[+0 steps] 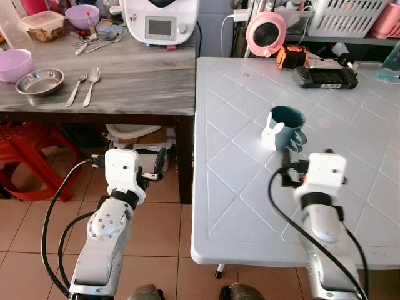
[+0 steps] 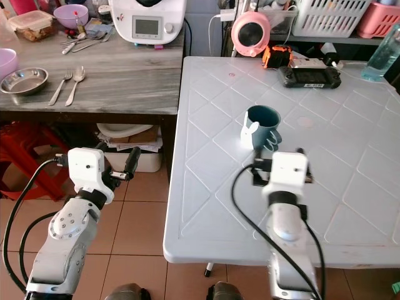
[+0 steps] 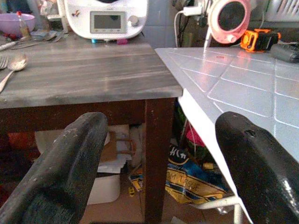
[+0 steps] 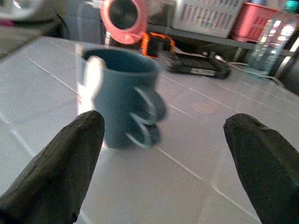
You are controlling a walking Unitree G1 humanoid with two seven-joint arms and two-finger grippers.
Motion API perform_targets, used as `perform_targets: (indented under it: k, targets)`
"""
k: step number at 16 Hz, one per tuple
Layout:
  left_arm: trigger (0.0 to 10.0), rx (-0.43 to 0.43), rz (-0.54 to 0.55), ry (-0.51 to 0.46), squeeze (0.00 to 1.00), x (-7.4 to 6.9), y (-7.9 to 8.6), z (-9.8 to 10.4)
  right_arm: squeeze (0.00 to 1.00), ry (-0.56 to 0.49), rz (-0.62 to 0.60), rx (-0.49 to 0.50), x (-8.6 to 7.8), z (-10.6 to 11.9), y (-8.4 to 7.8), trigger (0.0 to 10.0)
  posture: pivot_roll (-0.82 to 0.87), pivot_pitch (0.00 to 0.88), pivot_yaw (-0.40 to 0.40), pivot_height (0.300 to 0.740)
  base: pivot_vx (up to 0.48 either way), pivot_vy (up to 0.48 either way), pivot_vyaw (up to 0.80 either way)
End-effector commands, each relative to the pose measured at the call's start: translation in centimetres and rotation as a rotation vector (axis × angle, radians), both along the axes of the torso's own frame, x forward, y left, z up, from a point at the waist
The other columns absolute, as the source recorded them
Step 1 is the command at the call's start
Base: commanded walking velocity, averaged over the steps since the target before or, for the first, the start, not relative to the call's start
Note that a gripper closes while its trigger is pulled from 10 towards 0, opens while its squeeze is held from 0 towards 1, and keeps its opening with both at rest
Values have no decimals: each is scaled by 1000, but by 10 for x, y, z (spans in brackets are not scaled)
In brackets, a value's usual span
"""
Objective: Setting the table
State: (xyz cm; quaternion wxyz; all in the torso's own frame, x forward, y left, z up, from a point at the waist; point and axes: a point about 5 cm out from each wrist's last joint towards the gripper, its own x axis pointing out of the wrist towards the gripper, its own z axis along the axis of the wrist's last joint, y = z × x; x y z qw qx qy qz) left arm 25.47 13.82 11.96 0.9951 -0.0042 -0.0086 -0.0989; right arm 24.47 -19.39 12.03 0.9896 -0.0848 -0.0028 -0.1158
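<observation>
Over the white table [image 1: 250, 206] my right gripper [image 4: 163, 154] is hovering with fingers spread wide, and the mug [image 1: 285, 128] is standing upright just ahead at 12 o'clock. My left gripper [image 3: 163, 158] is hanging open beside the wooden table [image 1: 137, 81].

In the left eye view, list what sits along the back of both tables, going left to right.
Food container → purple bowl → white kitchen appliance → pink round fan → orange device → black handheld console.
</observation>
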Motion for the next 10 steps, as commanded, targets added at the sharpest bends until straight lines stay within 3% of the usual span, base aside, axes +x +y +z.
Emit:
perform_targets:
  k: [1, 3, 10]
  targets:
    - [10000, 9, -4, -10, 0, 1, -2, 4, 0, -8, -34, -25, -2, 4, -6, 10000, 14, 0, 3, 740, 0, 0, 0]
    - [10000, 41, -12, -2, 0, 0, -4, 4, 0, 1, -43, 9, 3, 4, -14, 10000, 14, 10, 15, 740, 0, 0, 0]
    - [10000, 87, -29, 38, 0, -4, 2, 2, 0, 60, 82, 61, 19, -1, -14, 10000, 44, 63, 52, 740, 0, 0, 0]
